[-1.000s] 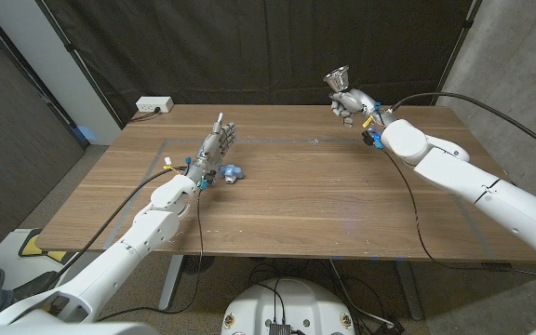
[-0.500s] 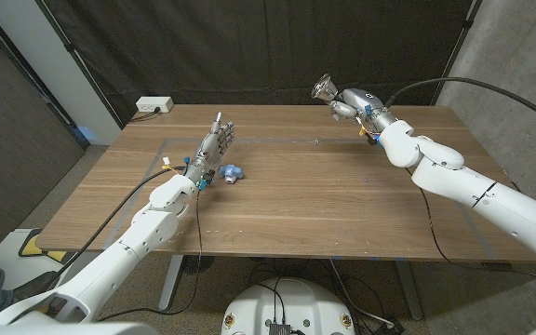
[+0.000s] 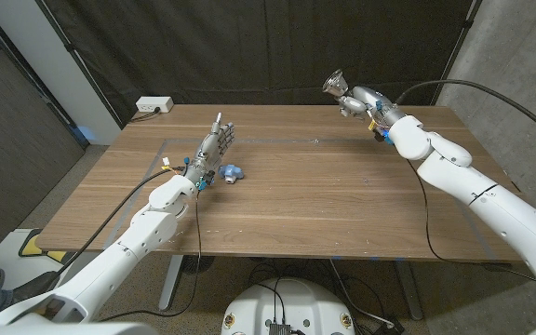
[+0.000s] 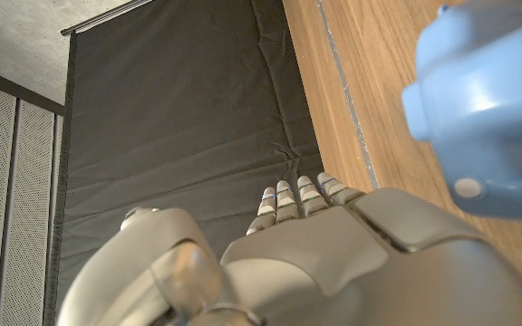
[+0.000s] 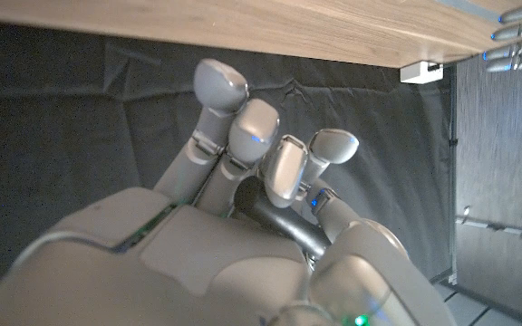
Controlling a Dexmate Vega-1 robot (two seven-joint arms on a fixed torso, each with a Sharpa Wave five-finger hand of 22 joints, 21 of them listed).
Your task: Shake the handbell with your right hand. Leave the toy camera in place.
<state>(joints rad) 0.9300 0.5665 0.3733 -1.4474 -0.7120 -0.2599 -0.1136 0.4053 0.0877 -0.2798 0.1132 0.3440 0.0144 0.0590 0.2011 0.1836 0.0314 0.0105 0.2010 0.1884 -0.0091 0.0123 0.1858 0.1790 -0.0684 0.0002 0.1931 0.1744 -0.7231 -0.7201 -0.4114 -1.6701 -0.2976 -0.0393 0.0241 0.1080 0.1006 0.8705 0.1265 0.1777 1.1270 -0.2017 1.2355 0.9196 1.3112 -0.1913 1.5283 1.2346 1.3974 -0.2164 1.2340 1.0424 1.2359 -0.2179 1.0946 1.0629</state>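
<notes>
Wooden table [image 3: 296, 205], brown plank top, a pale taped outline marked on its surface; both arms come in from the near corners.

Left arm, white casing with a black cable alongside: reaches over the left part of the table. Left hand [image 3: 212, 149] stands near the table's left middle, fingers straight and held close together, pointing away from the robot, holding nothing. In the left wrist view the palm side of this hand [image 4: 333, 263] fills the foreground with the fingertips [image 4: 299, 192] in a tight row against the dark curtain.

Toy camera [image 3: 232, 172], light blue: lies on the table just beside the left hand, on that hand's right side, well apart from the right hand. In the left wrist view it appears large and close [image 4: 483, 109], beside the hand's palm side; contact cannot be told.

Right arm, white casing: stretches toward the far right corner. Right hand [image 3: 361, 100] is raised above the table's far edge, fingers curled around a dark handle.

Handbell [image 3: 337, 84], silver metal: held in the right hand, clear of the table, mouth tilted up and toward the left, against the black curtain [image 3: 277, 46]. In the right wrist view the fingers [image 5: 243, 127] wrap the dark handle [image 5: 284, 226].

White power strip [image 3: 154, 105]: at the far left corner.
</notes>
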